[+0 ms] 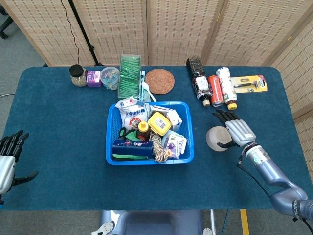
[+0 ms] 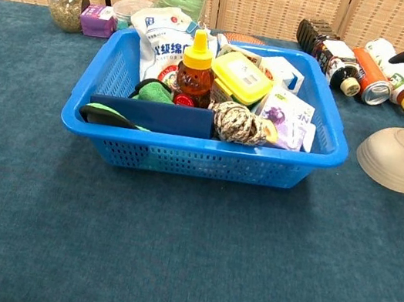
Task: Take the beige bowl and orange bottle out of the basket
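Bowl out, bottle still in basket.

Counter, blue cloth, carrying all items. Blue basket, centre, crowded; orange bottle upright among packets, yellow cap up, untouched, so second half of task judged outstanding. Beige bowl on the cloth to the right of basket, apparently upside down, placed well apart from it to count as removed. Right robot hand just beside bowl, fingers spread, holding nothing. Left robot hand at left counter edge, open, idle, empty; seen in head view only. Chest view alone shows bowl dome-up and bottle side-on.
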Motion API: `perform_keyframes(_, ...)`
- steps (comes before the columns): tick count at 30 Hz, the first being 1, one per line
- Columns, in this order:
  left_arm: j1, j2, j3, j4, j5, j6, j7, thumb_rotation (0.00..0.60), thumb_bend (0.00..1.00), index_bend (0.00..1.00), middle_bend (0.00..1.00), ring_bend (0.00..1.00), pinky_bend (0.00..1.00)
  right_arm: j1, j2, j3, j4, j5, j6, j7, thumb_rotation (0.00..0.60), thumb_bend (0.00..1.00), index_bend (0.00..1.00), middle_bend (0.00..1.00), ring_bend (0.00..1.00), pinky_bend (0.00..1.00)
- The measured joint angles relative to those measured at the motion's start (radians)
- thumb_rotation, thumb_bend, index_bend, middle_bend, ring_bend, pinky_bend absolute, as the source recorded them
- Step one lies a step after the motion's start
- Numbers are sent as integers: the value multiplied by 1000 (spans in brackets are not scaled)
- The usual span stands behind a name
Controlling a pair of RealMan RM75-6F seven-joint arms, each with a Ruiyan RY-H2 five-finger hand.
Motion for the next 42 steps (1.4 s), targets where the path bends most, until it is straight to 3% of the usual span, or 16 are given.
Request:
perform_keyframes(12,4,6,2,2,9,7,-19,600,63,0,0,0,0,27,78,88,-202,-33,92,-46,600,277,0,0,0,52)
perform_keyframes(18,5,11,2,6,11,8,-32,600,64,0,0,0,0,116,80,150,-263,-9,31,-67,600,265,0,0,0,63)
perform_keyframes(21,7,11,3,8,18,14,-32,600,63,0,0,0,0,171,65,167,-278,37,-20,-109,600,197,0,0,0,60)
perform_keyframes(27,10,11,3,11,21,20,-38,600,64,0,0,0,0,271,8,183,-282,181,-124,-228,600,10,0,0,0,13)
perform_keyframes(35,5,12,0,13,9,8,-42,600,63,0,0,0,0,392,-123,188,-215,366,-169,-368,600,0,0,0,0,25)
perform_keyframes(42,2,16,-5,15,-4,2,-53,600,63,0,0,0,0,459,-216,187,-135,476,-170,-428,600,0,0,0,0,93)
